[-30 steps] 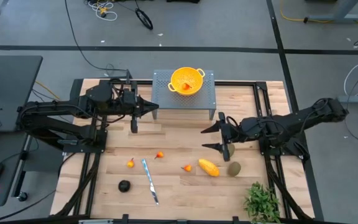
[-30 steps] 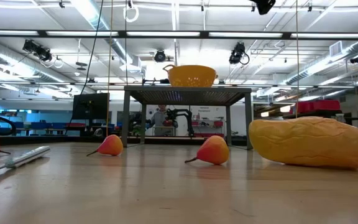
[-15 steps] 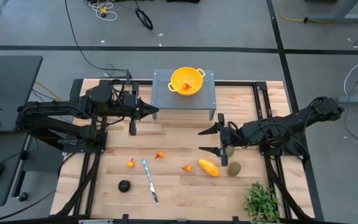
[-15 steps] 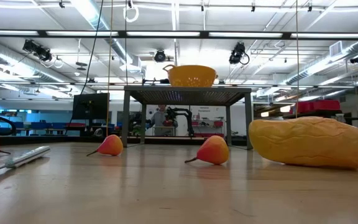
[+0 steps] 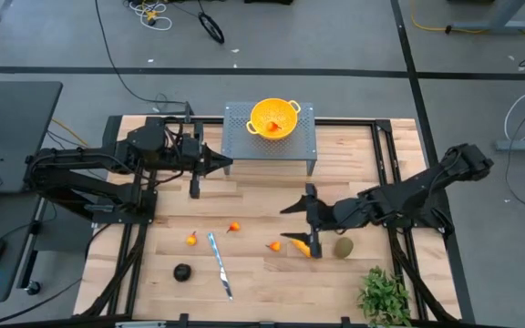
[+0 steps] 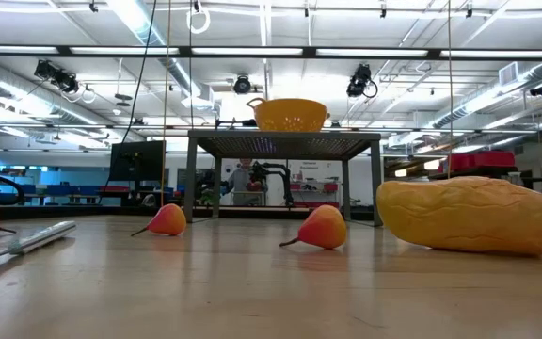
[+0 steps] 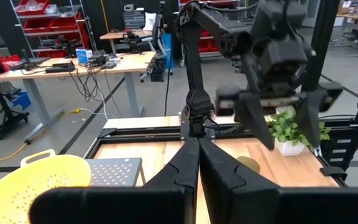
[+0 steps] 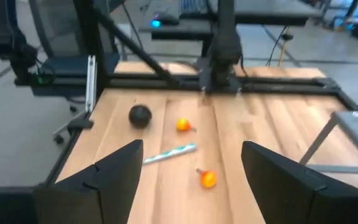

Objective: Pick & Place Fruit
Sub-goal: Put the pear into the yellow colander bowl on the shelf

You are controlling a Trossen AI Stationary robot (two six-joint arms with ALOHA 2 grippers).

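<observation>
The fruit lies mostly loose on the wooden table [image 5: 244,196]: a yellow-orange oblong piece [image 5: 304,245] near the front centre, three small orange-red pieces [image 5: 233,227] spread to its left, a dark round piece [image 5: 182,271] near the front left, and an olive-green oval [image 5: 344,247] just right of the oblong piece. A second green oval is not clearly visible in the high view; it may be hidden under the right arm. One small orange-red item sits inside the yellow colander [image 5: 274,118], which stands on a perforated grey stand [image 5: 235,123] at the back of the table, so the judgement is that one piece at most has been placed and nearly all of the work remains. The right gripper [image 5: 301,225] hangs with its jaws spread wide directly above the oblong piece, holding nothing; the right wrist view shows both fingers well apart with a small orange-red piece and the knife in view on the table between them. This reads as the approach to a pick, not yet a grasp. The left gripper [image 5: 223,162] waits near the stand with its fingers pressed together and empty. A silver knife [image 5: 220,265] and a leafy plant [image 5: 386,296] lie apart from the fruit and are not to be moved.
</observation>
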